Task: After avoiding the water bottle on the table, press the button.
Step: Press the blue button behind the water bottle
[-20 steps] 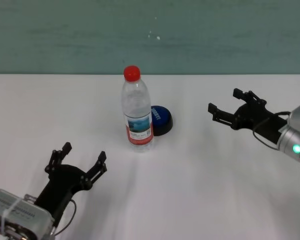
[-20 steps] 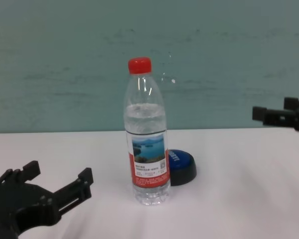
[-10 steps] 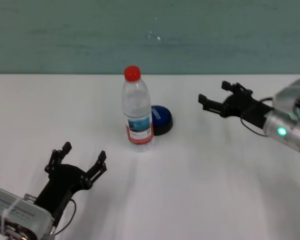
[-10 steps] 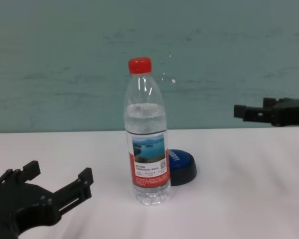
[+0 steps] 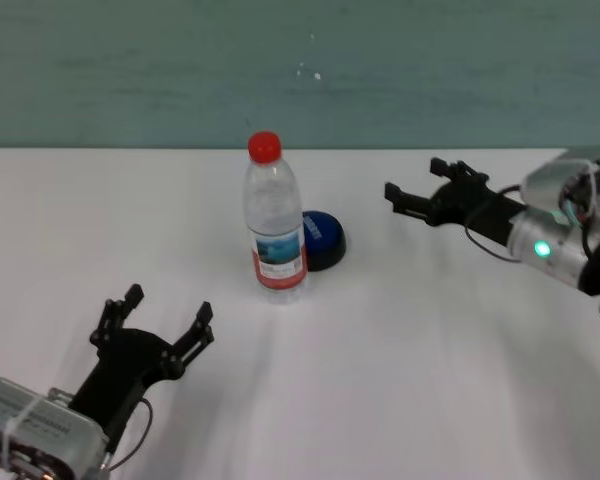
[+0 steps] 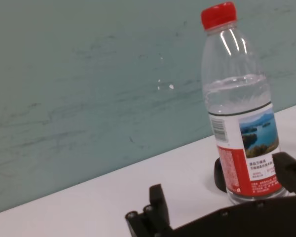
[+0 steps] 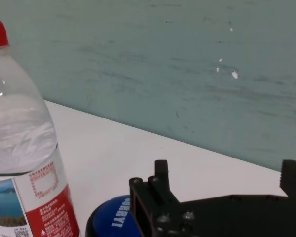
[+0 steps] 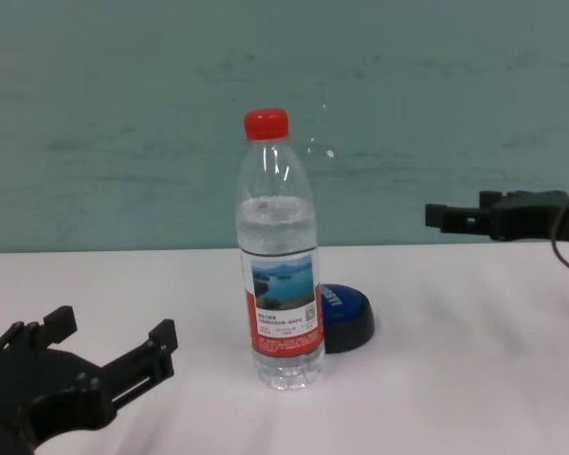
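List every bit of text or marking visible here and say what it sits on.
Button: white lettering on the blue top, partly hidden by the right gripper, not legible.
Water bottle: small print and a QR-like code on the red-and-white label, too small to read.
Nothing else carries text.

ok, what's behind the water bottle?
The button, blue-topped and black-based, on the table. The water bottle covers its left part; its lettering shows only partly.

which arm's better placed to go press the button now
Probably the right. The right gripper is raised, open, on the button's unblocked side. The left gripper sits near the front, with the water bottle between it and the button.
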`<state>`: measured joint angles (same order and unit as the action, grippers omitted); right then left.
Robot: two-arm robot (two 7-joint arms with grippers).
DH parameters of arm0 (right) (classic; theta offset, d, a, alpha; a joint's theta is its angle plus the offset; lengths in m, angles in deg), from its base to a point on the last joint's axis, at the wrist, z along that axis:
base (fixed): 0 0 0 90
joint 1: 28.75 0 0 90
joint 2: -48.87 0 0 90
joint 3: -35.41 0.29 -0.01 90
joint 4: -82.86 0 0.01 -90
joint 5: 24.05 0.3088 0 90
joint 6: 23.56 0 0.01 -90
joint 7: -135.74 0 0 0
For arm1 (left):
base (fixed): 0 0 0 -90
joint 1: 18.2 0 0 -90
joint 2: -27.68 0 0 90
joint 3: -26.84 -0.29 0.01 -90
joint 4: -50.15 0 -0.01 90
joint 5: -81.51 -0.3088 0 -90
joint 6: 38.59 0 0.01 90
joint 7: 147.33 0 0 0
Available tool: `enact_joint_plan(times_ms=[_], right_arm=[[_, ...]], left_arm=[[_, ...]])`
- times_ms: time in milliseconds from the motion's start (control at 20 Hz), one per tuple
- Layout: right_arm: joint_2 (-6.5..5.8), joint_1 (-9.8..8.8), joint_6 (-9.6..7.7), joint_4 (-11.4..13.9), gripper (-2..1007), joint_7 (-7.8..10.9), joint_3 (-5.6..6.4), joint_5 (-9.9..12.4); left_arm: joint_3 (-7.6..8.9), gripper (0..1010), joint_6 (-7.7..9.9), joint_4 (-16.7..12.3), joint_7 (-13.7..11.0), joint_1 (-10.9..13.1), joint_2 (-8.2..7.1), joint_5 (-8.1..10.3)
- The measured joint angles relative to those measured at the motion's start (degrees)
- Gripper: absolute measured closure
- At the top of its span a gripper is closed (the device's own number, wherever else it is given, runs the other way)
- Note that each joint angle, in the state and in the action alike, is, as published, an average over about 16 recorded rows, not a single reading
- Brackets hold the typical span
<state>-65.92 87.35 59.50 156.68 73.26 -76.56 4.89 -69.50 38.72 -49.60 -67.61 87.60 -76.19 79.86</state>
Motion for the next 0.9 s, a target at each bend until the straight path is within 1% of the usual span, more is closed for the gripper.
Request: enact_joint_plan(times_ms=[450,900], right_arm=[[2.14,3.46,1.0,-4.1,1,1.21,-2.03,-1.7],[3.96,5.51,1.85,-6.7,1,2.38,-3.66,-3.2]], left_arm=[[0.0,10,0.0,0.0,0.0,0.0,0.0,0.0],[0.0,10,0.0,0.0,0.0,0.0,0.0,0.0]])
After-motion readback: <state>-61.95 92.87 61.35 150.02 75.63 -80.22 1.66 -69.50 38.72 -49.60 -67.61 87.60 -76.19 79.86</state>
